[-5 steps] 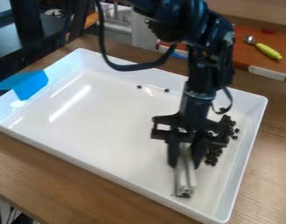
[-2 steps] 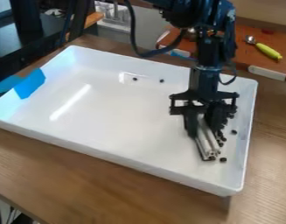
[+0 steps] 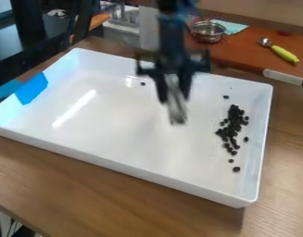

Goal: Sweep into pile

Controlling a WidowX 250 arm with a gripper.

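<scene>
- The gripper (image 3: 173, 96) hangs over the far half of the white tray (image 3: 123, 134), blurred, and hides part of its far wall.
- Its fingers pinch a pale, grooved bar (image 3: 177, 110), which points down toward the tray floor; whether the bar touches it, I cannot tell.
- Small dark pieces (image 3: 233, 125) lie in a loose, elongated pile inside the tray, near its right wall, with a few strays just beside the pile.
- One stray piece (image 3: 143, 84) lies well apart from them, near the far wall, on the other side of the gripper.
- The tray's raised walls close in the pieces on every side.
- Blue tape (image 3: 31, 89) sticks to the tray's left wall.
- The tray rests on a wooden table (image 3: 85, 185).
- Beyond it, on an orange-brown surface (image 3: 252, 53), stand a metal bowl (image 3: 208, 31) and, just beside it, a teal cloth (image 3: 231, 26).
- A spoon with a yellow-green handle (image 3: 283, 53) lies farther right there.
</scene>
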